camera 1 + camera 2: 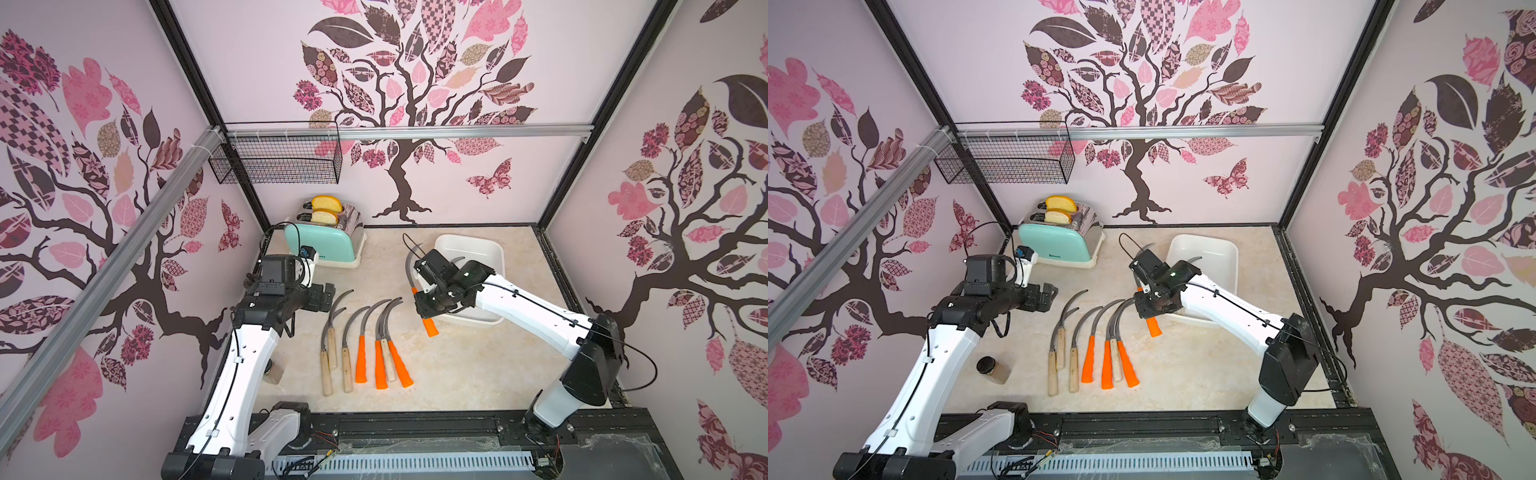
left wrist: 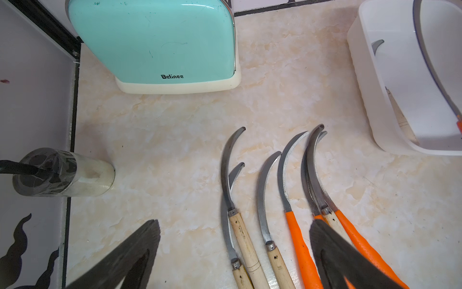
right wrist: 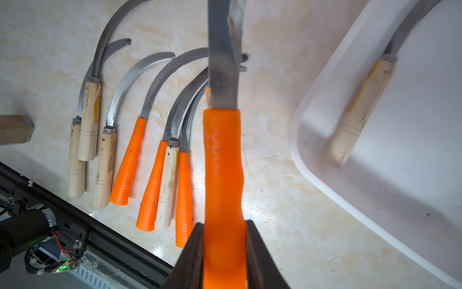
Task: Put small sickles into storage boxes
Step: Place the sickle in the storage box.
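Several small sickles lie side by side on the marble tabletop, some with pale wooden handles, some with orange ones. My right gripper is shut on the orange handle of another sickle, held off the table beside the near-left corner of the white storage box; its blade points toward the back wall. One wooden-handled sickle lies inside the box. My left gripper hovers open over the left part of the row, holding nothing.
A mint-green toaster with bread slices stands at the back left. A small jar stands near the left arm's base. A black wire basket hangs on the back rail. Walls enclose three sides.
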`<action>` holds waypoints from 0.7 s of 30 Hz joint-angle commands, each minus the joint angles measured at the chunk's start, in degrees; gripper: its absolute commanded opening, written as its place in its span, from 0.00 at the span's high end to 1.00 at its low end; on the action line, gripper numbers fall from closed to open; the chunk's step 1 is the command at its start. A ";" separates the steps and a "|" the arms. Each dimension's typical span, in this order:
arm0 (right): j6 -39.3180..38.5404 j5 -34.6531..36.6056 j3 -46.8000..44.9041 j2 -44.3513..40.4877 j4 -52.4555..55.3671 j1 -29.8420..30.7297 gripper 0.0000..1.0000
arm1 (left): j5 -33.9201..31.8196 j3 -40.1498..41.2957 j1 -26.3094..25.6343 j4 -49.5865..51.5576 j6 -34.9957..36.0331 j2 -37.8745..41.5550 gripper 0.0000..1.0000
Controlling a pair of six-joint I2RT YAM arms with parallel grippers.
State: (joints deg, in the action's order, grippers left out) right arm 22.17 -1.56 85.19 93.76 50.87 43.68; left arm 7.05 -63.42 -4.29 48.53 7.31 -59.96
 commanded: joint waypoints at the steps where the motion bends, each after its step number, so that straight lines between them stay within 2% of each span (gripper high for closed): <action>1: -1.77 -2.05 1.70 -2.04 1.28 -3.45 0.86 | 1.01 -0.39 -0.26 -0.18 0.24 1.17 0.02; 14: -3.53 -7.36 0.92 -2.70 -1.43 -15.00 0.86 | 1.81 -0.09 -0.25 0.52 -0.02 1.34 0.02; 21: -4.30 -7.89 0.33 -1.27 -2.31 -20.66 0.86 | 1.87 0.27 -0.24 1.05 0.25 2.04 0.02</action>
State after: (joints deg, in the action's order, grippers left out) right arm 19.03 -8.82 85.06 92.40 49.01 24.51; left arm 8.21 -63.42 -4.29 49.01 7.33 -59.00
